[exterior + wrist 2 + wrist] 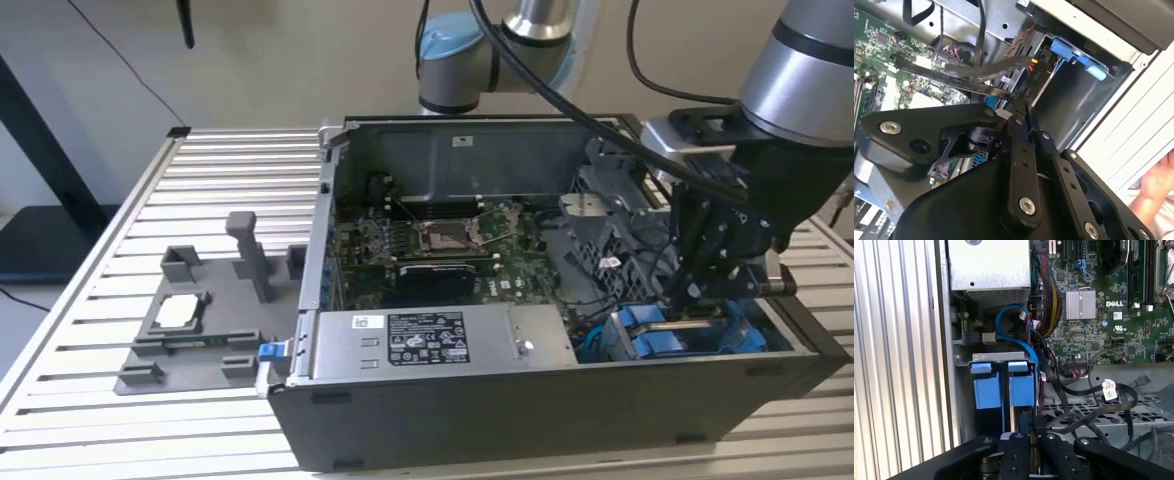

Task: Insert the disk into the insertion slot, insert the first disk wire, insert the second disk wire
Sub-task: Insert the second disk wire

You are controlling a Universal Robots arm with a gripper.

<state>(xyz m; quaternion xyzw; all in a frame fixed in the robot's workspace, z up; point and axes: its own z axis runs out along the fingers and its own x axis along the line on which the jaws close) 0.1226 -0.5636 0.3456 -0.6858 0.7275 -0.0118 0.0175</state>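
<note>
Exterior view: the gripper (pixel 690 300) hangs just over the disk (pixel 650 338), near corner of the case (pixel 534 420), exterior view's right. Second wrist view: jaws pinched together, seemingly on the end of a wire (pixel 959 77), beside the slot (pixel 1079 100). First wrist view: disk (pixel 1004 387) seated, so I judge 1 of 3 steps done, wires left

Seemingly a robotics lab. A robot arm (pixel 801 70) hangs over a slotted aluminium tabletop (pixel 227 160) bearing an opened computer case (pixel 534 410).
</note>
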